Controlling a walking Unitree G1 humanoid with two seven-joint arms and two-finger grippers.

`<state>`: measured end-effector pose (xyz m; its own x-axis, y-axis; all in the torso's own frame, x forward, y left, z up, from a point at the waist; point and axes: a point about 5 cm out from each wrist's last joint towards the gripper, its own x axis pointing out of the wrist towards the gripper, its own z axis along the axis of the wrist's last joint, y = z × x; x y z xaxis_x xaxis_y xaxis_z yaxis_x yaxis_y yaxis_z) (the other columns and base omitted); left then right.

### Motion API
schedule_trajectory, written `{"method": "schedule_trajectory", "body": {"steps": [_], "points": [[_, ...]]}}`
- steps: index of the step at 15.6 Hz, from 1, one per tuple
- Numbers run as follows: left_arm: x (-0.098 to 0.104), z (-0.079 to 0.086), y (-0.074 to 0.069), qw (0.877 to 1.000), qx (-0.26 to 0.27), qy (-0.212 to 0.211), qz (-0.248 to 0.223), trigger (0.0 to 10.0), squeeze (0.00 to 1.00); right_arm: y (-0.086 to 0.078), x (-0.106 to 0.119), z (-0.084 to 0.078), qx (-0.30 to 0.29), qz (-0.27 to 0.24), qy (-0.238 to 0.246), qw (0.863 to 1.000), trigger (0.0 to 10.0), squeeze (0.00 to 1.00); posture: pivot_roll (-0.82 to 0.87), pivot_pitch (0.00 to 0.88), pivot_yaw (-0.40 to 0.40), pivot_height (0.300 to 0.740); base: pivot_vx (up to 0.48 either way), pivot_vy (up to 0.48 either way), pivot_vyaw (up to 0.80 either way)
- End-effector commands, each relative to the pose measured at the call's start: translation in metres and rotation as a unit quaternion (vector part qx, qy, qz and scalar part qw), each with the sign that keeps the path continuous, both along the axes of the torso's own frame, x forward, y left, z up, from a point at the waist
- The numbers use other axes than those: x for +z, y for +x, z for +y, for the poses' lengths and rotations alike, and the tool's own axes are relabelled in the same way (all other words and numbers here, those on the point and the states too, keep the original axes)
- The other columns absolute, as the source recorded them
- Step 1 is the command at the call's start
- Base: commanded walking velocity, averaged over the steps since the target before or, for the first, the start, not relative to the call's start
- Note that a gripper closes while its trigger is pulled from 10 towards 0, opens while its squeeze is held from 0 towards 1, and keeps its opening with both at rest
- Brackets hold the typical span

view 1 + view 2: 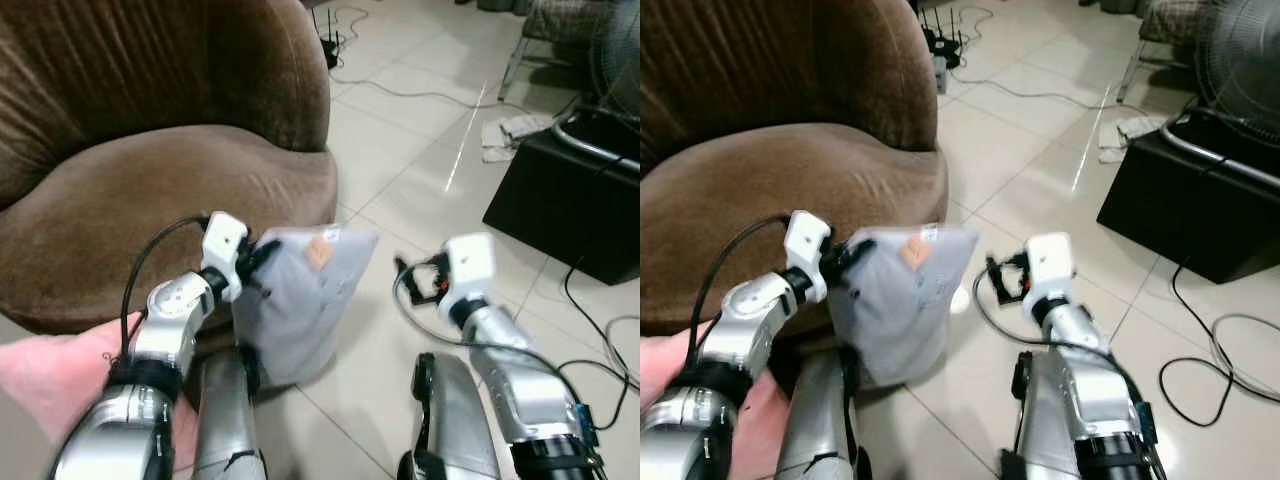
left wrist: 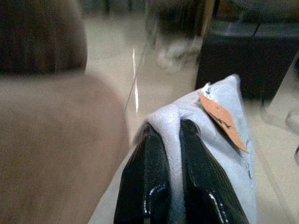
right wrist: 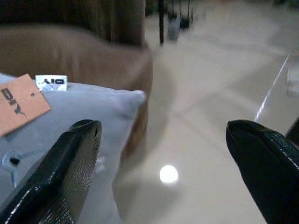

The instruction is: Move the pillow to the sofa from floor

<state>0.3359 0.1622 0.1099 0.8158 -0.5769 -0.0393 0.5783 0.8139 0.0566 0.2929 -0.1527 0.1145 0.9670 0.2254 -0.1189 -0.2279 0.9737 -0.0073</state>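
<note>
Sofa: brown, plush, curved seat and high back; we are standing just before its front edge, on the left of the head views.

Floor: pale glossy tiles, cables trailing across it.

Black box: low, dark, sitting on the tiles well to the right, apart from our work.

Pillow: pale grey, soft, hanging off the floor just in front of the sofa's seat edge, below seat level by our reading. An orange tag and a small white label are showing near its top corner.

Left hand: we are pinching a fold of the pillow's edge between both black fingers, closed tight on the fabric.

Right hand: we are holding it spread wide and empty, just beside the pillow's free corner, one finger near the cloth.

Handling note, as we judge it: the step is the lift onto the seat. A single pinch on limp cloth could slip, so we would be raising the pillow above the seat edge, carrying it well over the cushion, and releasing only once it is resting there. The right hand could be steadying the sagging side.
</note>
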Motion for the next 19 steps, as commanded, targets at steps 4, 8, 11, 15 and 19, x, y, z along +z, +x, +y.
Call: {"method": "schedule_trajectory", "body": {"steps": [4,8,11,15,19], "points": [[0.076,-0.023,-0.014,0.987,0.008,-0.077,-0.141,0.0,0.00,0.004,0.028,0.003,-0.029,-0.044,0.030,0.998,10.0,0.00,0.07,0.000,0.035,0.480,0.000,0.000,0.00],[0.088,-0.019,-0.017,0.983,0.086,-0.089,-0.135,0.0,0.00,0.018,0.038,0.016,-0.019,-0.049,0.034,0.998,10.0,0.00,0.12,0.000,-0.002,0.480,0.000,0.000,0.00],[0.081,-0.006,-0.023,0.981,0.151,-0.053,-0.106,10.0,0.00,0.019,0.039,0.026,0.006,-0.045,0.061,0.997,10.0,0.00,0.15,0.000,-0.019,0.495,0.000,0.000,0.00],[0.084,0.006,-0.030,0.971,0.213,-0.006,-0.106,10.0,0.00,0.026,0.035,0.032,0.018,-0.030,0.047,0.998,10.0,0.00,0.17,0.000,-0.008,0.550,0.000,0.000,0.00],[0.097,-0.017,-0.015,0.982,0.151,-0.006,-0.109,10.0,0.00,0.039,0.065,0.017,-0.009,-0.063,0.040,0.997,10.0,0.00,0.04,0.000,0.040,0.605,0.000,0.000,0.00]]}}
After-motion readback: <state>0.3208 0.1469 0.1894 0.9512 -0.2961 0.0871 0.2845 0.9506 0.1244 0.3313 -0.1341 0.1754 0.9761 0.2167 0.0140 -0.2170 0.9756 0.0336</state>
